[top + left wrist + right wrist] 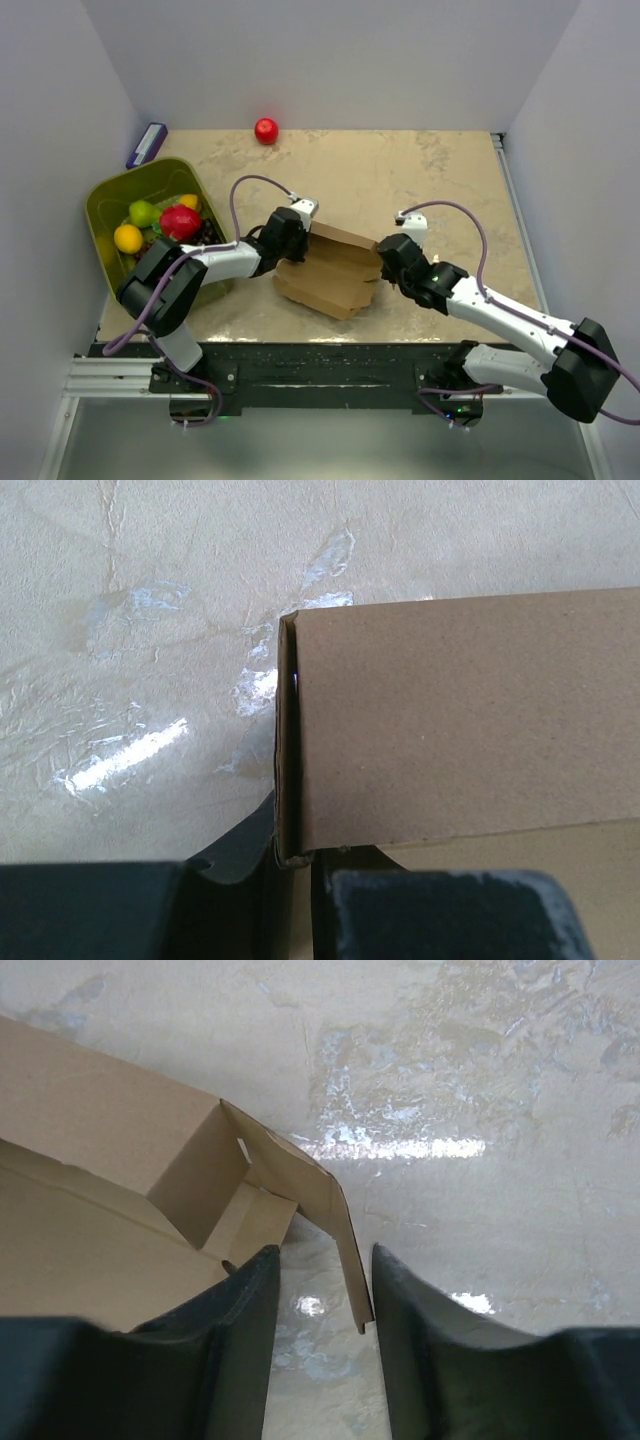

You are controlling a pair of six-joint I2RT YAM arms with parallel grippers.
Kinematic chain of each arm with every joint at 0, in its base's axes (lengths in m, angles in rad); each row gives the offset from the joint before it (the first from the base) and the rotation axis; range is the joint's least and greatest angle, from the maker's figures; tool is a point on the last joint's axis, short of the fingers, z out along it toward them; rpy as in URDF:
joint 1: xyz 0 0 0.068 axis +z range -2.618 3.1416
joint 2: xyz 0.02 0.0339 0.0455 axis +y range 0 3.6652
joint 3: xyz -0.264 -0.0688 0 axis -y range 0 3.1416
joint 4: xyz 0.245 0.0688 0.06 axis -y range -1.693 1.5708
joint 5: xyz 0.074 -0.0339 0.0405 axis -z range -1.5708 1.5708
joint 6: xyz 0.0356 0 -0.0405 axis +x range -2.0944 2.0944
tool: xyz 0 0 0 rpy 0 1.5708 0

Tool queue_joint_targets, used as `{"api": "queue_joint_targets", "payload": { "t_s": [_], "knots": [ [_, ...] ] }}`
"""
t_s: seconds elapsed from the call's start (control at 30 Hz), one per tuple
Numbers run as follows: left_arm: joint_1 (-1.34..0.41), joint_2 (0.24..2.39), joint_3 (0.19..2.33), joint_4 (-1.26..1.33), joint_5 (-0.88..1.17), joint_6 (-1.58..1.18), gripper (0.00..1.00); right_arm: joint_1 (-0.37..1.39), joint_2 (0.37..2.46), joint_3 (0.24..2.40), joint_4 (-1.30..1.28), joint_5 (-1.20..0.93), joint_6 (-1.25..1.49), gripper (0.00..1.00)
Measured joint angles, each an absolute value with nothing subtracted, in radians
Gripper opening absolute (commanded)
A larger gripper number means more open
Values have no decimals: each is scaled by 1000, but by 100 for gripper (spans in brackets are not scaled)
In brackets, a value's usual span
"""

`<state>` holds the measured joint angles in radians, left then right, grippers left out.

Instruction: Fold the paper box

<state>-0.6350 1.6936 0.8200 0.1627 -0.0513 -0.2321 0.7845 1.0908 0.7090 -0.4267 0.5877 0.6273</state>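
**A:** quick q, which arm is on for the next fold?

**B:** right one imo. Right tool has its jaws apart w/ the loose end flap standing in the gap, closer to the right-hand finger. Can't tell if it's touching. The flap sits straight ahead of that tool, and the rest of the paper box runs off to its left.

**A:** and the left?

**B:** left tool is pinched on the box's wall at the opposite end, where the folded edge drops btwn the fingers. So it's the anchor, prob.

**A:** where's the box tho?

**B:** mid surface, btwn the two arms. It's half formed, long axis roughly left to right and a bit skewed. My guess is the flap needs pushing inward along that axis.

**A:** any print on it?

**B:** none, plain brown. Further back there's a green bin w/ fruit at the left. A blue-purple thing and a red ball sit at the far edge. No text readable anywhere.
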Motion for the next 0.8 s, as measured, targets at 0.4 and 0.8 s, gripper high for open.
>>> {"api": "queue_joint_targets", "payload": {
  "t_s": [0.4,0.8],
  "knots": [
    [-635,1694,850,112,-136,-249,0,799,1108,707,-425,580,633,0],
    [-637,1728,884,89,-200,-287,0,813,1120,707,-418,582,666,0]
  ]
}}
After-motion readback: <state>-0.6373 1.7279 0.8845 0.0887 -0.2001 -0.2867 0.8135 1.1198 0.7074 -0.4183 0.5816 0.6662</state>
